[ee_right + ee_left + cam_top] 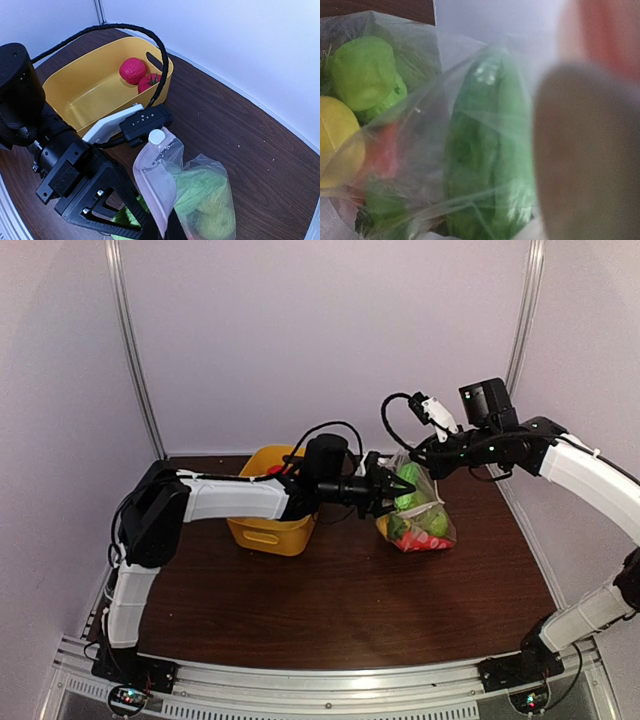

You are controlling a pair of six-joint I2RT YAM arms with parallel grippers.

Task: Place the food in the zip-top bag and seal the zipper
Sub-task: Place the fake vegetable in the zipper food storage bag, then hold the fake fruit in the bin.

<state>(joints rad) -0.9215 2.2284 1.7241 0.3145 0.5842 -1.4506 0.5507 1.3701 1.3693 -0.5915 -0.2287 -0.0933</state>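
Note:
The zip-top bag (418,512) stands on the table, right of centre, with green, yellow and red food inside. My right gripper (420,454) is shut on its top edge and holds it up. In the right wrist view the bag (212,200) hangs with its pale pink zipper (149,185) running down toward the bottom edge. My left gripper (400,489) is at the bag's mouth, shut on a green cucumber (490,160) seen through plastic film. One blurred finger (585,165) fills the right side. A green round food (365,75) and a yellow one (335,140) lie in the bag.
The yellow basket (264,530) stands just left of the bag, under my left forearm. In the right wrist view the basket (85,95) holds two red foods (132,70). White walls close the back and the sides.

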